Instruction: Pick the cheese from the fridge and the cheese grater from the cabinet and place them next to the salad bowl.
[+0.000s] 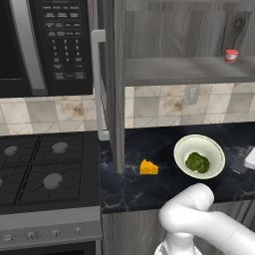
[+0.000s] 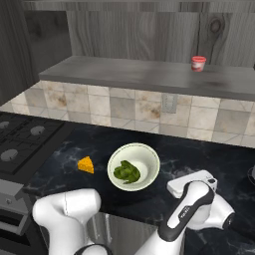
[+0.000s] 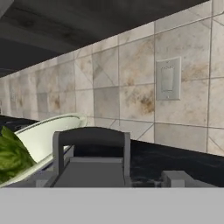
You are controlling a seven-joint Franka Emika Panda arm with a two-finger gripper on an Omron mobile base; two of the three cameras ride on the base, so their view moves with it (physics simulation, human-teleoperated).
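From my hand camera, the cheese grater (image 3: 91, 151) stands upright at lower centre, a dark-grey slab with a raised frame, very close. Its foot is cut off by the bottom of the frame. My fingers (image 3: 177, 178) stand wide, 1 tip on each side of it. There is clear dark worktop between the slab and the right-hand tip, but I cannot tell whether the left-hand tip touches it. The rim of the salad bowl (image 3: 48, 133) curves in at lower left, just beside the grater, with a green leaf (image 3: 11, 157) at the frame's edge. A wall outlet (image 3: 167, 79) sits on the tiles at upper right.

The 2 base views give the wider layout. In the left base view the cheese (image 1: 149, 167) lies on the black worktop (image 1: 134, 191) at centre, near the bowl and to its left but apart from it. The open cabinet (image 1: 164, 69) fills the upper right, with a red-and-white cup (image 1: 231, 56) on its shelf. The microwave (image 1: 50, 45) and the stove (image 1: 45, 169) take the left side. At the far right edge a bit of white hand and a dark shape below it are cropped and too small to read. In the right base view my own forearm and wrist cover the spot to the right of the bowl, so the grater is hidden there. The cheese is the small wedge at left of centre.
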